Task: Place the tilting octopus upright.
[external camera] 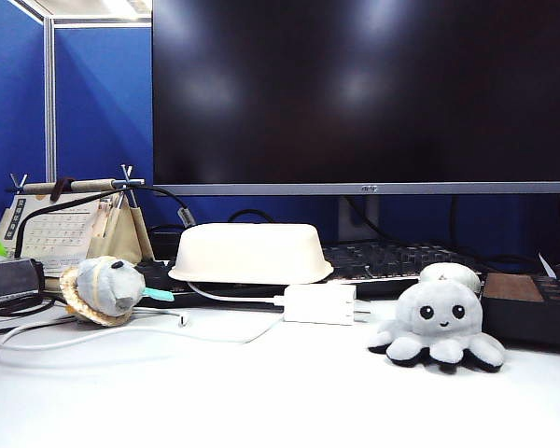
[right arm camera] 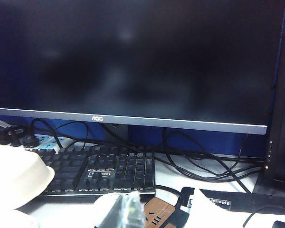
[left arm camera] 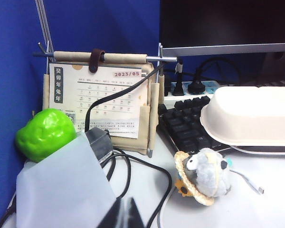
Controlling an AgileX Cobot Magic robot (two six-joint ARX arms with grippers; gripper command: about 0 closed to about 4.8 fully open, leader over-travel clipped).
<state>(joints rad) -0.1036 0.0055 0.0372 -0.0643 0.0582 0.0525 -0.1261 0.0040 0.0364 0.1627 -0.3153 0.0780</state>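
Apparently the work is finished, or very nearly. The octopus (external camera: 439, 326) sits on the white table (external camera: 261, 392) at the right of the exterior view, face toward us, its tentacles spread flat beneath it and its head level; we judge it upright, with nothing touching it. Just behind it lies a pale rounded object (external camera: 450, 274), and just beside it on the right a dark box with a brown top (external camera: 527, 301).

Neither arm appears in the exterior view. The left gripper (left arm camera: 123, 216) shows only as dark fingertips at the edge of its wrist view, close together, though we cannot tell whether they meet; nothing sits between them. The right gripper (right arm camera: 126, 211) shows as pale, blurred tips low in its own view, pressed together and empty, pointing toward the keyboard (right arm camera: 99, 171) and the monitor (right arm camera: 133, 57). Both seem drawn well back from the octopus (a parked pose, by our reading), so little is left beyond confirming the toy stays put.

As for containers, the only one we see is the white bowl (external camera: 250, 252), turned upside down over the near edge of the keyboard, left of the octopus and well apart from it. Whatever might be under it is hidden. A round grey plush with a woven brim (external camera: 101, 289) lies to its left, outside it.
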